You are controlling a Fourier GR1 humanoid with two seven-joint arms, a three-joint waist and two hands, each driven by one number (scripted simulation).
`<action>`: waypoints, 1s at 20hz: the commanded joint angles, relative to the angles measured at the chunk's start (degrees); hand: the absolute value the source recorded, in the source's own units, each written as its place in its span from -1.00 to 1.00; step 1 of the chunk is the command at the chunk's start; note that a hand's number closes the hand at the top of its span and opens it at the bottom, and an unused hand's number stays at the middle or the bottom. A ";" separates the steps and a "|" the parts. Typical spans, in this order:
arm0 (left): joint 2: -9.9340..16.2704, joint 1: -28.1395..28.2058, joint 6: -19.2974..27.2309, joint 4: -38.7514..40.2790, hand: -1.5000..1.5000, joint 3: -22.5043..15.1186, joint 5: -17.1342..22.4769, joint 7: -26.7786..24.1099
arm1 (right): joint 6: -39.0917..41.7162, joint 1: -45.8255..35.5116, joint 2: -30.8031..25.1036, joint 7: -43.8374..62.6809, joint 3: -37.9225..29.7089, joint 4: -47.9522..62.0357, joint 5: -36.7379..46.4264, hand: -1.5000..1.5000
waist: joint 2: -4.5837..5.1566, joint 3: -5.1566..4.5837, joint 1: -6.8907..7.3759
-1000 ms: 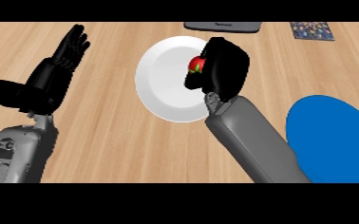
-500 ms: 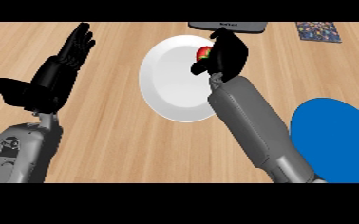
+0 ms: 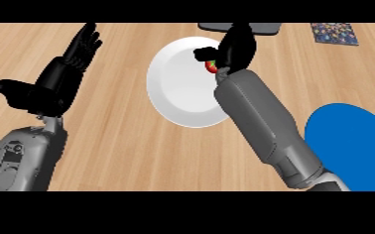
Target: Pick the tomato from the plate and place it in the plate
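The tomato (image 3: 211,67) sits at the right edge of the white plate (image 3: 179,87), mostly hidden; only a small patch of red with a touch of green shows beneath the right hand (image 3: 233,49). That hand is open beside the tomato, fingers and thumb not wrapped around it. Whether the tomato is lifted off the plate cannot be told. The right forearm (image 3: 264,121) crosses the plate's right side and covers part of its rim. A blue plate (image 3: 344,144) lies at the lower right, well apart from the white one. The left hand (image 3: 62,77) rests at the left, open, fingers straight and pointing up. All stands on a wooden counter (image 3: 132,144).
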 commanded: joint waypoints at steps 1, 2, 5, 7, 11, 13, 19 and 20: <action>-0.81 1.49 0.30 1.06 0.00 -0.48 -0.89 -1.84 | -13.97 -1.77 0.30 0.26 0.17 0.98 -2.53 -1.00 | -0.21 -0.02 -0.79; -0.10 -1.49 0.21 1.92 0.00 0.35 -0.44 0.20 | -15.41 -2.76 0.30 0.75 0.29 1.26 -3.91 -1.00 | -0.16 0.00 -0.95; 0.15 0.87 0.63 -0.56 0.00 0.71 -0.53 0.71 | -21.38 -0.26 0.30 -2.01 1.87 1.28 -6.51 -1.00 | -0.74 0.01 -1.72; 0.25 1.12 1.07 -1.90 0.00 1.65 0.14 1.82 | -24.22 1.13 0.30 -3.22 1.72 0.75 -7.23 -1.00 | -1.01 0.01 -2.69; 0.95 2.69 0.38 0.76 0.00 2.89 -0.03 0.39 | -29.13 5.10 0.30 3.34 8.21 -4.49 -5.65 -1.00 | -1.69 -0.08 -4.65; 2.92 4.44 -0.51 -0.38 0.00 4.36 0.06 0.28 | -28.90 8.68 0.30 0.63 6.17 -8.37 -4.30 -1.00 | -1.83 -0.06 -5.76; 2.70 10.42 -2.04 -4.75 0.00 5.01 1.28 -0.64 | -23.41 23.65 0.31 3.31 9.02 -26.46 4.90 -1.00 | -2.25 -0.09 -6.92; 1.77 8.58 -0.39 -0.59 0.00 5.37 -0.26 -3.21 | -23.22 28.94 0.31 3.15 10.87 -30.41 6.55 -1.00 | -2.30 -0.11 -7.87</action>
